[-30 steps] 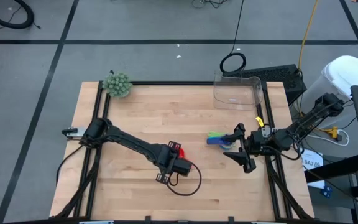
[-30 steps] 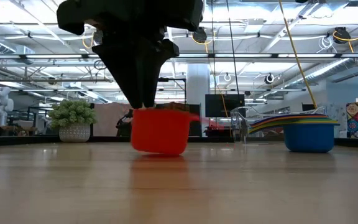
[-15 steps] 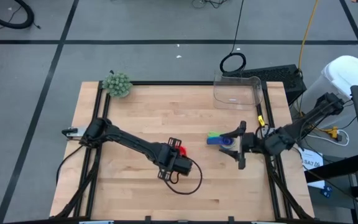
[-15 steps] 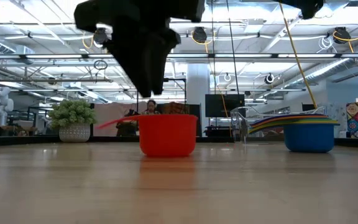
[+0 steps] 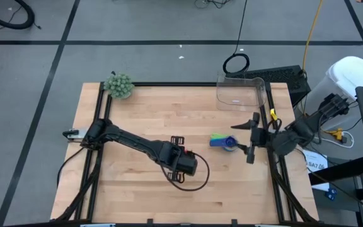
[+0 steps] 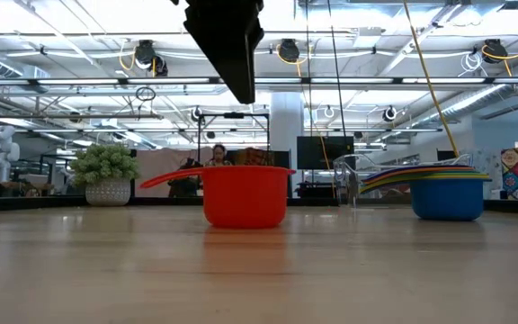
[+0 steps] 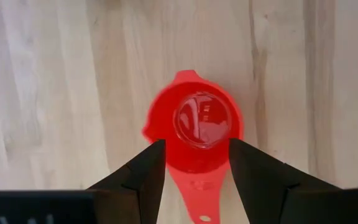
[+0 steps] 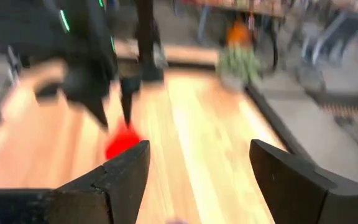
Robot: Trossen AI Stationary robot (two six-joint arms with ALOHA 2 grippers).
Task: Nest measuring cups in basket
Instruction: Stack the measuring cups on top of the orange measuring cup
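1. High view: the basket (image 5: pixel 240 93) stands at the counter (image 5: pixel 144 113) far edge on the right side, and nothing shows inside it. A stack (image 5: pixel 224 141) of nested cups lies on the bare wood near the right edge, well short of the basket. The left pincer (image 5: pixel 183 162) hangs over mid-counter; the right pincer (image 5: pixel 252 137) sits just beside the stack.

2. Low view: the red cup (image 6: pixel 244 194) stands upright on the counter, alone, its handle pointing sideways. The stack (image 6: pixel 446 191) stands apart from it, a blue cup outermost with coloured rims fanned above. The left pincer (image 6: pixel 230 40) is above the red cup, clear of it.

3. Left wrist view: the left pincer (image 7: pixel 196 163) is part open above the red cup (image 7: pixel 195 129), looking straight down into it, holding nothing.

4. Right wrist view: the right pincer (image 8: pixel 197 163) stands wide apart and empty; the red cup (image 8: pixel 122 144) shows as a blur beyond.

5. Judgement: nesting is mostly done. Left to do: the red cup joins the stack, and the stack goes into the basket.
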